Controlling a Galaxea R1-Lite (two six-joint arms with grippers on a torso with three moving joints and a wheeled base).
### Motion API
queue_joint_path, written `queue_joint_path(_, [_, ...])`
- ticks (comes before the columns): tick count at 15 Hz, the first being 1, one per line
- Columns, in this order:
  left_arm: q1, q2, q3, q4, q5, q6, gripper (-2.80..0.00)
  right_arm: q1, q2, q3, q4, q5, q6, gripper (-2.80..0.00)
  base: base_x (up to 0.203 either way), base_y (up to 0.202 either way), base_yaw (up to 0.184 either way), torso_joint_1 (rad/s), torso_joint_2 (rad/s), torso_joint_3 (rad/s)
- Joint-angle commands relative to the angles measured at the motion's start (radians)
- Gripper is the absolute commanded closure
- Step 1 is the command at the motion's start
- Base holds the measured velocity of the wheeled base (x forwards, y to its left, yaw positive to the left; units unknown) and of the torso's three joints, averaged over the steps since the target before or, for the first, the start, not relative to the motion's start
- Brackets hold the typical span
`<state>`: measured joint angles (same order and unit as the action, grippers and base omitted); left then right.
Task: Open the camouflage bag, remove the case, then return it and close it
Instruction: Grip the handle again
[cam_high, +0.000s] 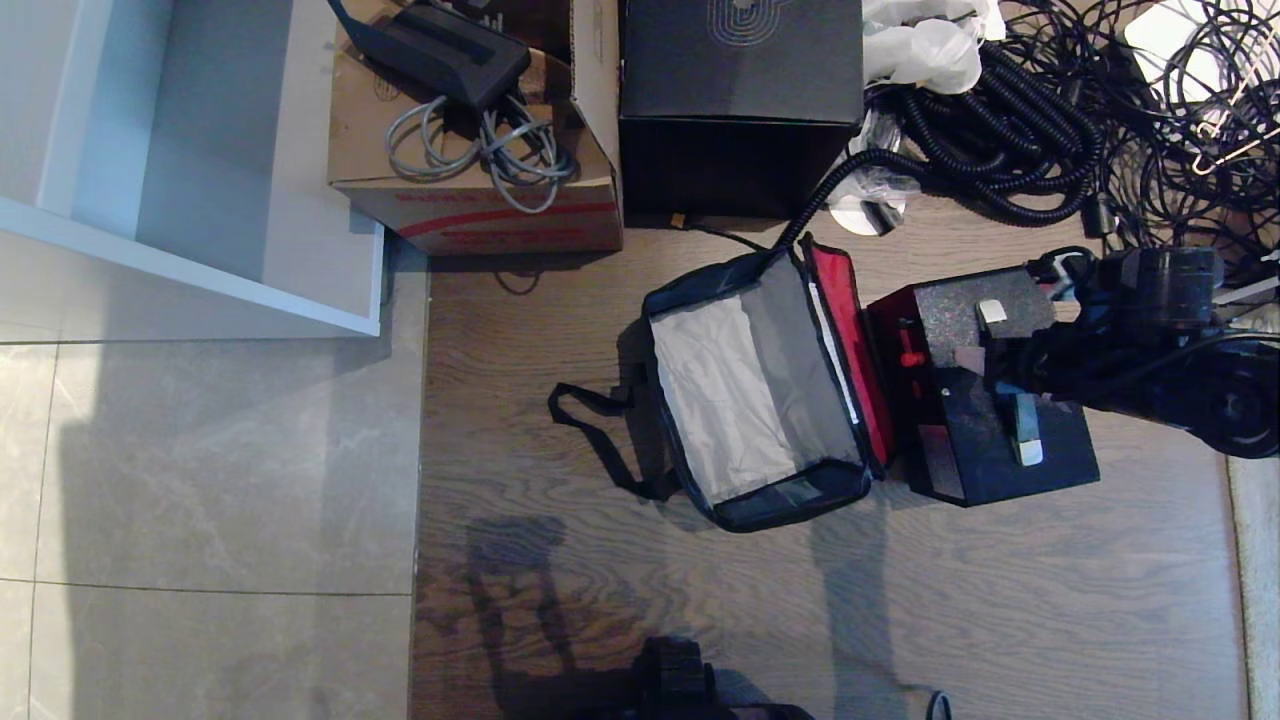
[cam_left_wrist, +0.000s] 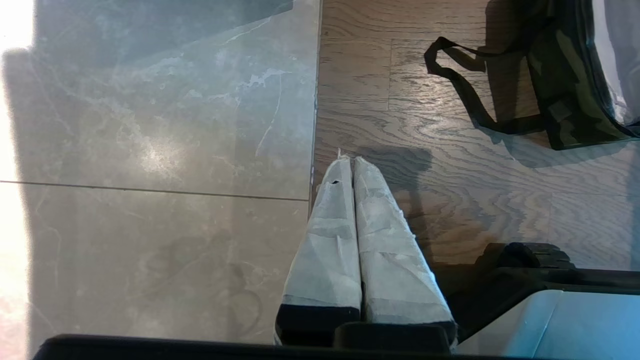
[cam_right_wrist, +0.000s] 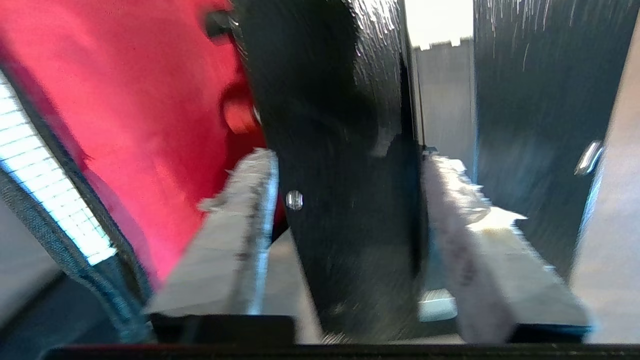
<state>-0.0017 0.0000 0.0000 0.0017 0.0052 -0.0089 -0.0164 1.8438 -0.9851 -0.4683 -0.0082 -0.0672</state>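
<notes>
Two task things sit side by side on the wood floor in the head view. The camouflage bag (cam_high: 760, 390) lies open, showing a pale grey interior with black trim, its red-lined lid (cam_high: 850, 340) standing up along the side facing the case, and a black strap (cam_high: 600, 440) trailing on the floor on the opposite side. The case (cam_high: 985, 385), black and speckled with a red side turned to the bag, stands just beside that lid, its handle with silver ends on top. The right gripper (cam_high: 1000, 375) reaches in over the case top at the handle. Beyond lie a brown cardboard box (cam_high: 480, 190) with red lettering too small to read and a black cube box (cam_high: 740, 100) with a spiral logo on its top.

In the left wrist view, the left gripper (cam_left_wrist: 352, 165) hangs over the seam between grey tile and wood, its tape-wrapped fingers (cam_left_wrist: 330, 240) pressed together and holding nothing; the bag's camouflage side and strap lie well apart from it.

In the right wrist view, blurred, the right gripper's padded fingers (cam_right_wrist: 240, 225) stand apart on either side of a strip of the case's black top (cam_right_wrist: 350, 200); whether they touch it I cannot tell. The red surface fills the space beside them.
</notes>
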Motion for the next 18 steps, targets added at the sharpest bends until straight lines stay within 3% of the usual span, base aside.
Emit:
queue_joint_path(1, [0.000, 0.000, 0.000, 0.000, 0.000, 0.000, 0.00, 0.000, -0.026, 0.037, -0.013, -0.076, -0.172, -2.80, 0.000, 0.000, 0.000, 0.000, 0.00, 0.000])
queue_joint_path(4, [0.000, 0.000, 0.000, 0.000, 0.001, 0.000, 0.00, 0.043, -0.015, 0.059, -0.095, -0.389, -0.292, -2.80, 0.000, 0.000, 0.000, 0.000, 0.00, 0.000])
queue_joint_path(5, [0.000, 0.000, 0.000, 0.000, 0.001, 0.000, 0.00, 0.071, 0.012, 0.062, -0.130, -0.518, -0.311, -2.80, 0.000, 0.000, 0.000, 0.000, 0.00, 0.000])
queue_joint_path(7, [0.000, 0.000, 0.000, 0.000, 0.000, 0.000, 0.00, 0.166, 0.080, 0.056, -0.175, -0.850, -0.325, -2.80, 0.000, 0.000, 0.000, 0.000, 0.00, 0.000])
queue_joint_path(8, [0.000, 0.000, 0.000, 0.000, 0.001, 0.000, 0.00, 0.225, 0.121, 0.048, -0.188, -0.946, -0.311, -2.80, 0.000, 0.000, 0.000, 0.000, 0.00, 0.000])
queue_joint_path(11, [0.000, 0.000, 0.000, 0.000, 0.001, 0.000, 0.00, 0.316, 0.233, 0.013, -0.212, -1.039, -0.187, -2.80, 0.000, 0.000, 0.000, 0.000, 0.00, 0.000])
queue_joint_path(14, [0.000, 0.000, 0.000, 0.000, 0.001, 0.000, 0.00, 0.322, 0.304, -0.035, -0.275, -1.132, -0.188, -2.80, 0.000, 0.000, 0.000, 0.000, 0.00, 0.000])
queue_joint_path(16, [0.000, 0.000, 0.000, 0.000, 0.001, 0.000, 0.00, 0.299, 0.314, -0.074, -0.281, -1.191, -0.230, -2.80, 0.000, 0.000, 0.000, 0.000, 0.00, 0.000])
queue_joint_path(18, [0.000, 0.000, 0.000, 0.000, 0.001, 0.000, 0.00, 0.284, 0.321, -0.096, -0.282, -1.204, -0.244, -2.80, 0.000, 0.000, 0.000, 0.000, 0.00, 0.000])
